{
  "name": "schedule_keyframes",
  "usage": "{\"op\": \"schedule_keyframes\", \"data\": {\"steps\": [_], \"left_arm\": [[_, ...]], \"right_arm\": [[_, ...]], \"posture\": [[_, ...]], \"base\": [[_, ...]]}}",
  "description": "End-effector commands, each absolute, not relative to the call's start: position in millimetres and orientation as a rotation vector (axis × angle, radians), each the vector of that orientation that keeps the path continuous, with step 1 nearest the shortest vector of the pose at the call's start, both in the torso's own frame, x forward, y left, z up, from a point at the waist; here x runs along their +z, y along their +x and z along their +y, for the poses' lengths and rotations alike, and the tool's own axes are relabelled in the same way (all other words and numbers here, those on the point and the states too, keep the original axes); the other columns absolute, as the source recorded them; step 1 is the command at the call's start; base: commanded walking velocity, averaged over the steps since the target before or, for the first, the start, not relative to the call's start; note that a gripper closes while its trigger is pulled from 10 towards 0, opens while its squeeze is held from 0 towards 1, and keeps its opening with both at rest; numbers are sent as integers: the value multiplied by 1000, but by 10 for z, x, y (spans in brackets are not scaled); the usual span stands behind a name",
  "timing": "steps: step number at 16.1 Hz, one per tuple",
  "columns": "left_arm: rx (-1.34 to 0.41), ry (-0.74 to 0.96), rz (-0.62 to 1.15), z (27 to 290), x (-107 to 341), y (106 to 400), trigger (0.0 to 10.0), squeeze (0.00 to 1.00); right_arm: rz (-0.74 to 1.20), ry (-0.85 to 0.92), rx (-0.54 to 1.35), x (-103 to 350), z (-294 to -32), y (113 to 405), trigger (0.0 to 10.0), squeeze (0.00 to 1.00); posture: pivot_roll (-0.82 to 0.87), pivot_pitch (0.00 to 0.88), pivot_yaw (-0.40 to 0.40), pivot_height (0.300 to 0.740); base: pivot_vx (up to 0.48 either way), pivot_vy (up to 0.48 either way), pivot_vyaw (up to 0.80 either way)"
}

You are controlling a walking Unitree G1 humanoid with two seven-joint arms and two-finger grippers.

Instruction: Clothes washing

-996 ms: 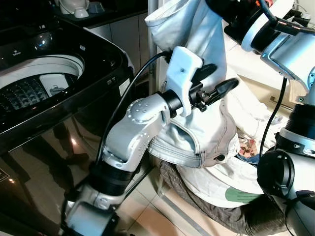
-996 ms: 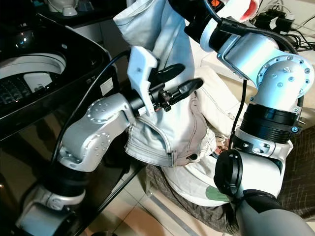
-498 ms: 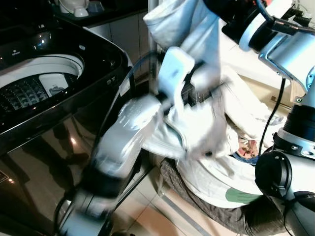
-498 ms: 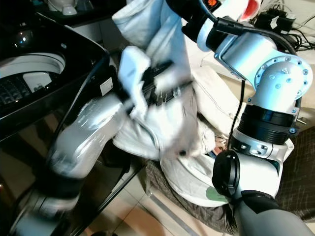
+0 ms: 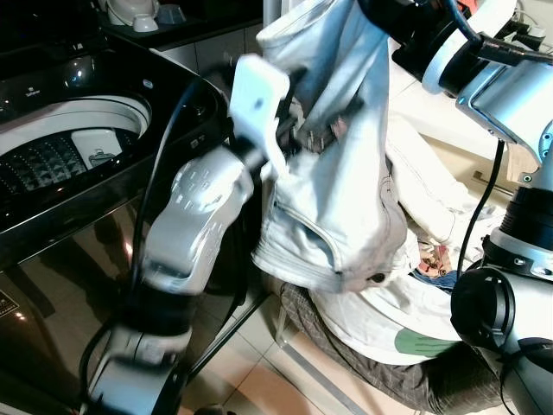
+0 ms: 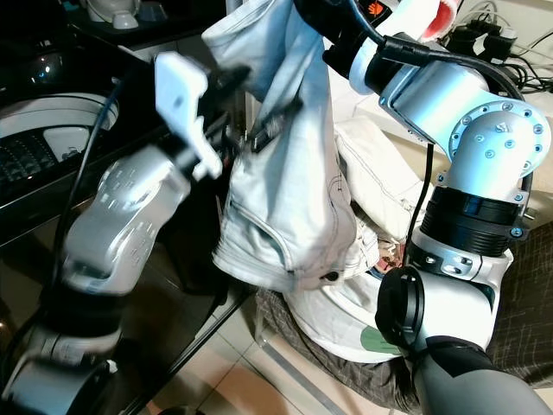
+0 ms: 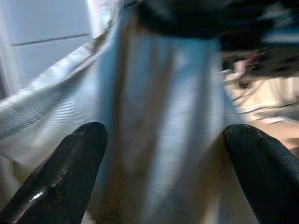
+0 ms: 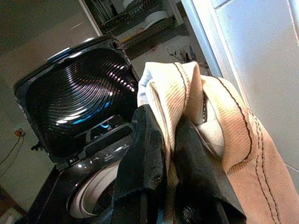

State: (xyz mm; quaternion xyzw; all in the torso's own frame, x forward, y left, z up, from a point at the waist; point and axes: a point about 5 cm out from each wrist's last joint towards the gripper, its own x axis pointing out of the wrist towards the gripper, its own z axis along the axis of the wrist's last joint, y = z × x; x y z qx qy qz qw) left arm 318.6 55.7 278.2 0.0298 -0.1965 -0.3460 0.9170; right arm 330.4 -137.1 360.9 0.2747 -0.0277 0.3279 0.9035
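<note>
Swung up toward 11 o'clock, the left gripper gapes at the white jeans the right gripper clamps, loading the washing machine next.

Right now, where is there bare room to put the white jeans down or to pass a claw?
The open drum of the washing machine is the free spot. The tiled floor beside it is a narrow strip. To the right it is crowded: the laundry pile, and the jeans in the right claw.
</note>
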Motion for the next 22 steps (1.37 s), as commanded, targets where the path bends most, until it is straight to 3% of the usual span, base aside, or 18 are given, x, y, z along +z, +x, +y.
{"op": "schedule_keyframes", "data": {"steps": [1, 4, 8, 9, 10, 11, 22], "left_arm": [[-704, 69, -376, 489, 2745, 3217, 10000, 1000], [-847, -287, -283, 272, 2701, 3161, 10000, 1000], [-836, -225, -258, 216, 2621, 3179, 10000, 1000], [-835, -197, -236, 191, 2583, 3190, 10000, 380], [-830, -187, -227, 188, 2570, 3196, 10000, 114], [-793, -157, -197, 204, 2521, 3236, 0, 0], [-754, -182, -213, 347, 2545, 3307, 0, 0]], "right_arm": [[-81, 552, 699, 3670, -1360, 3261, 0, 0], [-81, 551, 691, 3666, -1362, 3261, 0, 0], [-80, 551, 688, 3656, -1365, 3258, 0, 0], [-77, 548, 693, 3650, -1355, 3257, 0, 0], [-76, 545, 694, 3649, -1352, 3256, 0, 0], [-74, 544, 700, 3645, -1340, 3252, 0, 0], [-74, 539, 699, 3615, -1300, 3239, 0, 0]], "posture": [[-49, 0, -35, 740], [-64, 0, -20, 740], [-63, 0, -19, 740], [-61, 0, -20, 740], [-61, 0, -20, 740], [-61, 0, -20, 740], [-57, 0, -16, 740]], "base": [[0, 0, 0], [0, 0, 0], [0, 0, 0], [0, 0, 0], [0, 0, 0], [0, 0, 0], [0, 0, 0]]}}
